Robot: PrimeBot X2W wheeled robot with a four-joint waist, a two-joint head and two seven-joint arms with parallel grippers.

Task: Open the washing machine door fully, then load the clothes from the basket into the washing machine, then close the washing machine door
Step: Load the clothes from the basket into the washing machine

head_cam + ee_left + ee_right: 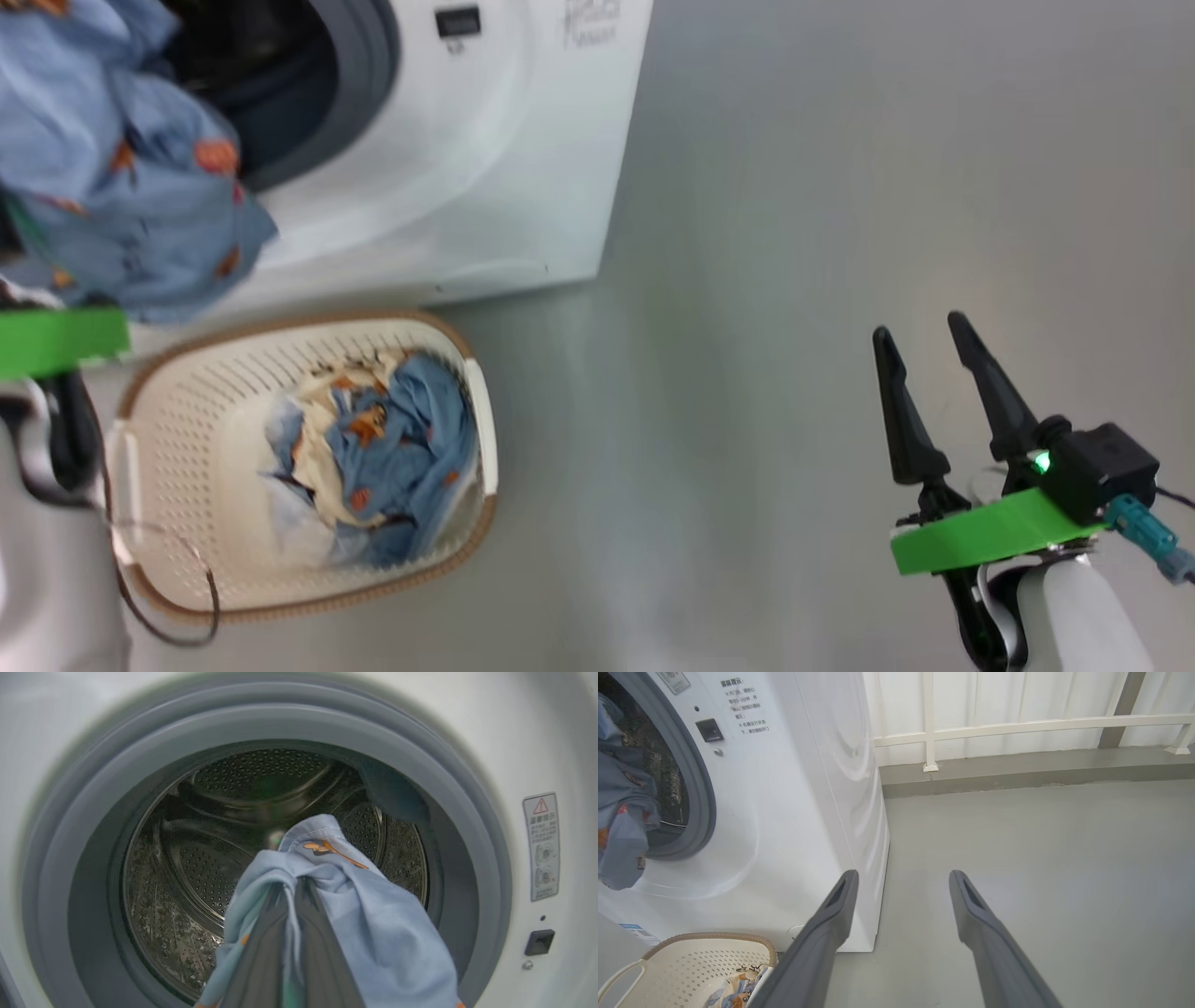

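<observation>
Left gripper [292, 885] clamps clothes [383, 924] at the washer [551, 728] mouth; its red-triangle sticker [541, 847] seems printed in Chinese; right gripper [919, 327] gapes.

Right gripper [902, 877], its two dark fingers spread wide with nothing between them, seen against the washer's [794, 812] lower right corner and the grey floor [1041, 858] to the washer's right. A blue garment [621, 826] hangs before the washer's mouth, inside the grey gasket [698, 788], with the perforated drum [658, 765] dark behind it. A black latch socket [709, 730] sits just right of the gasket. The basket [691, 970] stands at the washer's foot, with clothes [733, 994] inside. A white railing [1017, 723] runs beyond the washer's right side
</observation>
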